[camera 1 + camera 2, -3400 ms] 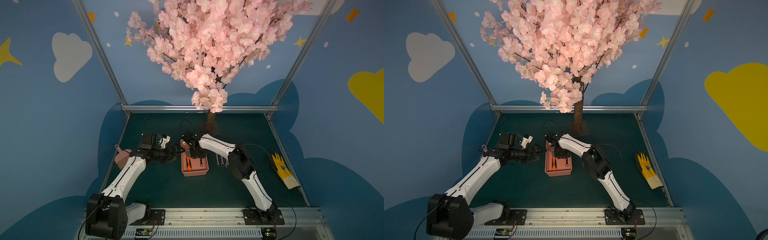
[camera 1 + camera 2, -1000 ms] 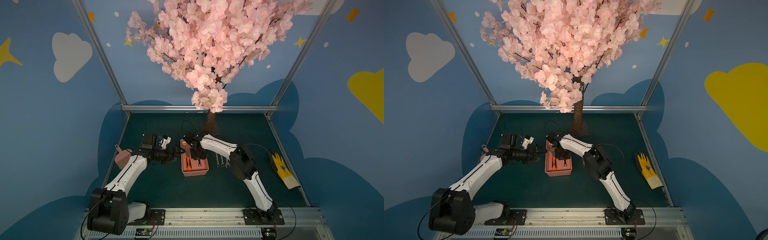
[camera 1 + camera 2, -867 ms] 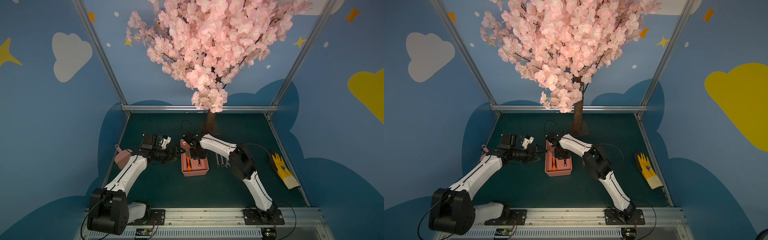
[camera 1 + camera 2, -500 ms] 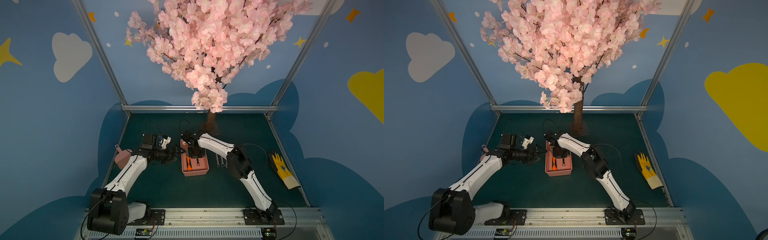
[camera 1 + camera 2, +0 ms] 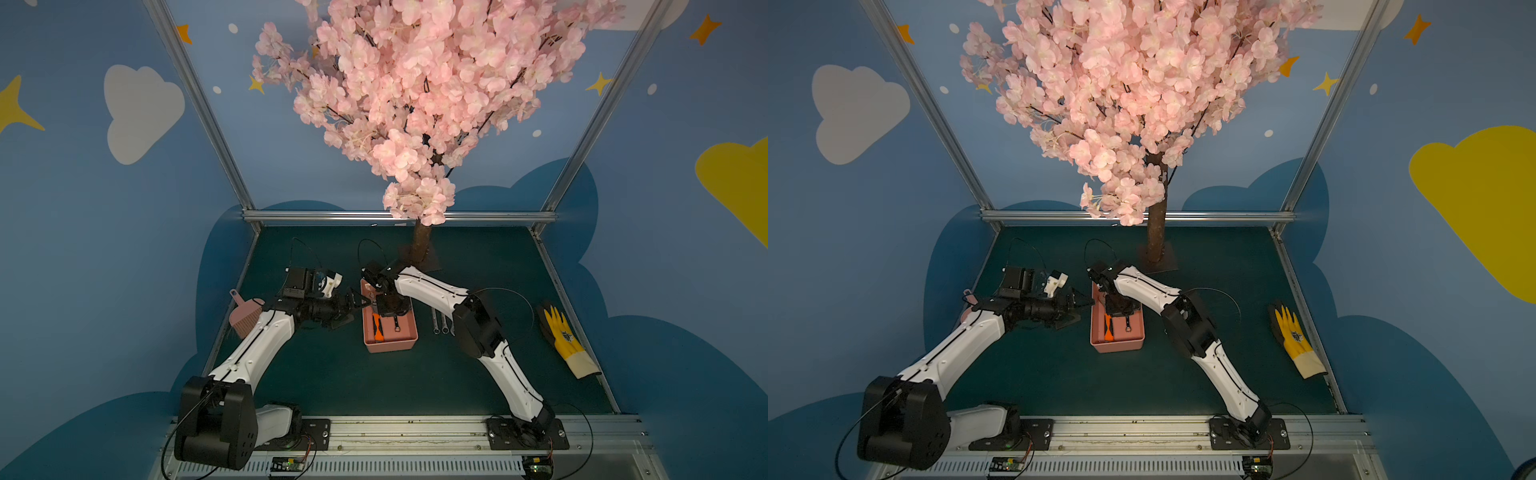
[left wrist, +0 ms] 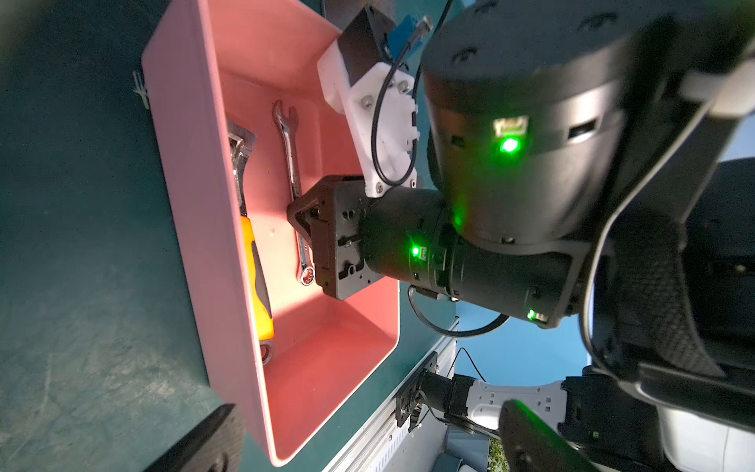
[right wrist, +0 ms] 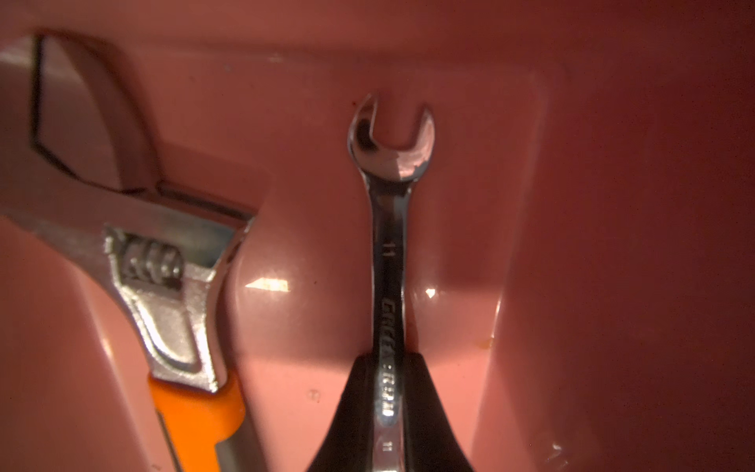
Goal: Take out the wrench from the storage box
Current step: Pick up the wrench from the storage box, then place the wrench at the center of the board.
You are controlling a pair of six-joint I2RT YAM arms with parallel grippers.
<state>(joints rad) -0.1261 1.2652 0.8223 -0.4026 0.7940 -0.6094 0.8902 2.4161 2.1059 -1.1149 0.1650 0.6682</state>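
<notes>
The salmon-pink storage box [image 5: 390,341] [image 5: 1119,344] stands mid-mat. On its floor lie a slim silver wrench [image 7: 388,245] [image 6: 291,163] and an orange-handled adjustable wrench [image 7: 171,286] [image 6: 255,253]. My right gripper [image 7: 386,367] reaches down inside the box [image 7: 613,204] and is shut on the slim wrench's shank, which still rests on the floor. In a top view this gripper [image 5: 384,307] hides most of the wrench. My left gripper [image 5: 353,305] [image 6: 367,433] hovers open just outside the box's left wall [image 6: 196,204], holding nothing.
Three more silver wrenches [image 5: 440,322] lie on the mat right of the box. A yellow glove [image 5: 567,340] is at the right edge, a ribbed pink dustpan [image 5: 245,313] at the left. The tree trunk [image 5: 422,245] stands behind the box.
My right gripper has closed on the slim wrench inside the box and shifted slightly. The left arm has stayed where it was, open.
</notes>
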